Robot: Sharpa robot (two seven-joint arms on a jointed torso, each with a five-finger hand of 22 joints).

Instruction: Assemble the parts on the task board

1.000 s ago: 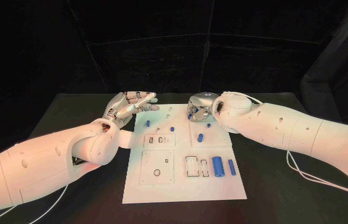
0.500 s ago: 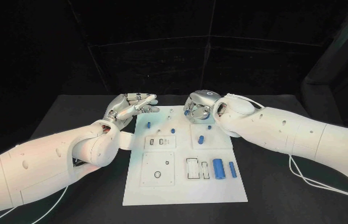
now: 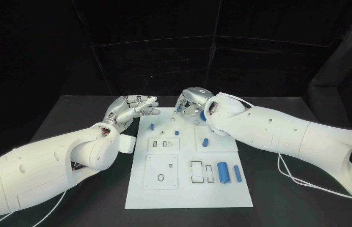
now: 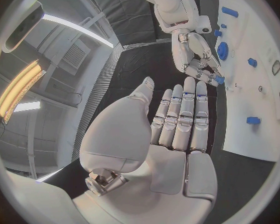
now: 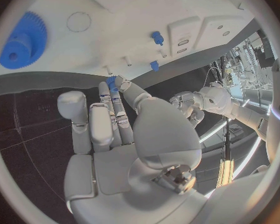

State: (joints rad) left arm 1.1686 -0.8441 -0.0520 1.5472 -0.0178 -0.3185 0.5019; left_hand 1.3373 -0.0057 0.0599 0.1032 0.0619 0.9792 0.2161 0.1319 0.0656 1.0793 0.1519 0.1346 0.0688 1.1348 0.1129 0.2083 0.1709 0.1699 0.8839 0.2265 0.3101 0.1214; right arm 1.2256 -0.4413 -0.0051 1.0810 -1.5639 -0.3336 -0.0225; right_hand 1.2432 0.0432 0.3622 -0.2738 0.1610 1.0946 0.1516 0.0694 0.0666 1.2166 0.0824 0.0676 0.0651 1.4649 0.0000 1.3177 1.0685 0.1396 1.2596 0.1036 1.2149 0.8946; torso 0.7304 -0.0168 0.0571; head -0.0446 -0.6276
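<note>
1. Two hands are above the far end of the task board, which lies in the middle of the black table.
2. The right hand hovers over the far edge of the board; its fingertips pinch a small blue part.
3. The left hand is just beside the far left corner of the board. Its fingers are straight and pressed together, the thumb apart, and it holds nothing.
4. A blue gear lies on the board near the right hand.
5. Two blue cylinders lie side by side at the near right of the board, and small blue pegs stand farther back.
</note>
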